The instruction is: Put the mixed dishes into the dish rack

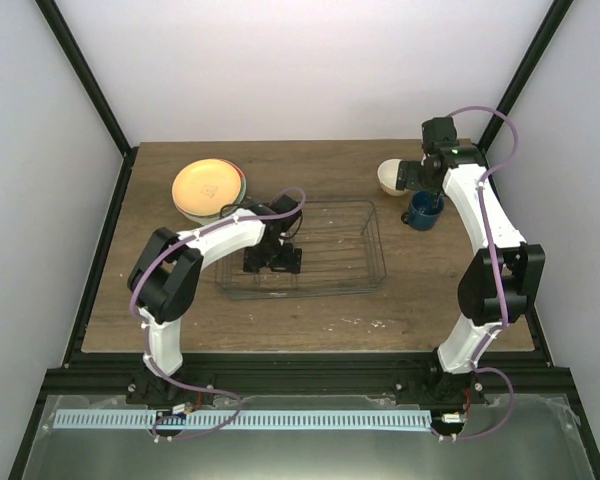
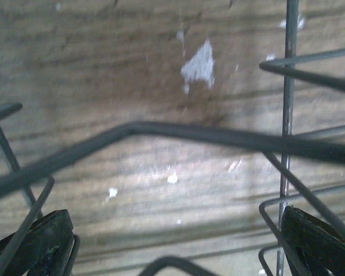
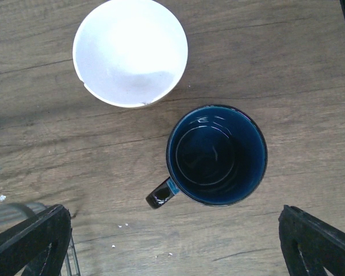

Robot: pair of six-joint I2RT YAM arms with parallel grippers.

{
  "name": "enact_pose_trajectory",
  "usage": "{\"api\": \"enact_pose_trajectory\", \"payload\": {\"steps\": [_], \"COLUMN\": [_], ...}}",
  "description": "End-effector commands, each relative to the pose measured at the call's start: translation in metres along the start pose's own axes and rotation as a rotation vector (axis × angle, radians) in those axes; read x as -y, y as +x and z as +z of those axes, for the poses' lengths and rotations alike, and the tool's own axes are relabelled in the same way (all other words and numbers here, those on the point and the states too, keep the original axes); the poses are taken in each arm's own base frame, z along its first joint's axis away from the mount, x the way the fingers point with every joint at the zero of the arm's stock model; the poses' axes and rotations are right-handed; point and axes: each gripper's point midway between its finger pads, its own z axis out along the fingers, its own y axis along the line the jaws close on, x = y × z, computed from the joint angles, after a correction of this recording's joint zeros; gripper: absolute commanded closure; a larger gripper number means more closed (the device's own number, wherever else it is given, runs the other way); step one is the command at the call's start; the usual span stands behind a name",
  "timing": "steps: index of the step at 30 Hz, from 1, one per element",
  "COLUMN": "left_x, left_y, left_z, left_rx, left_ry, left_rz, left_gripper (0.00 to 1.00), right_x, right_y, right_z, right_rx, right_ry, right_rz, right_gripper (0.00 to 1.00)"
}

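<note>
A stack of plates (image 1: 210, 190) with an orange-yellow one on top lies at the back left of the table. The wire dish rack (image 1: 365, 262) sits mid-table, and no dish shows in it. My left gripper (image 1: 272, 265) hangs open inside its left half. In the left wrist view the gripper (image 2: 175, 253) shows only rack wires (image 2: 218, 137) and bare wood between its fingers. The cream bowl (image 1: 390, 178) (image 3: 130, 52) and dark blue mug (image 1: 421, 212) (image 3: 217, 154) stand upright at the back right. My right gripper (image 1: 423, 182) (image 3: 172, 247) hovers open above them, holding nothing. The mug handle (image 3: 161, 195) points lower left.
The wooden table (image 1: 310, 320) is bounded by black frame posts (image 1: 85, 75) and white walls. White specks (image 2: 200, 63) mark the wood under the rack. A rack corner (image 3: 72, 253) shows at the lower left of the right wrist view.
</note>
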Motion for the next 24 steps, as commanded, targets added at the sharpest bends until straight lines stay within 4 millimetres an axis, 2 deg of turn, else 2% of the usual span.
{"api": "enact_pose_trajectory", "payload": {"steps": [1,11,19,24], "left_x": [-0.005,0.002,-0.01,-0.014], "left_y": [0.026,0.065,0.088,0.096], "left_z": [-0.019,-0.032,-0.024,-0.024], "left_rx": [-0.038,-0.081,-0.119,-0.121], "left_ry": [-0.018,-0.012,-0.016,-0.009], "left_rz": [-0.028,0.044,0.057,0.058], "left_gripper": [0.0,0.0,0.0,0.0], "right_x": [-0.012,-0.01,-0.004,-0.002], "right_y": [-0.017,-0.02,-0.021,-0.021], "right_z": [-0.008,-0.003,-0.011,-0.014], "right_rx": [0.044,0.049,0.06,0.061], "right_ry": [-0.045,-0.028,0.002,0.009], "right_rz": [-0.004,-0.005,-0.003,0.001], "right_gripper": [0.0,0.0,0.0,0.0]}}
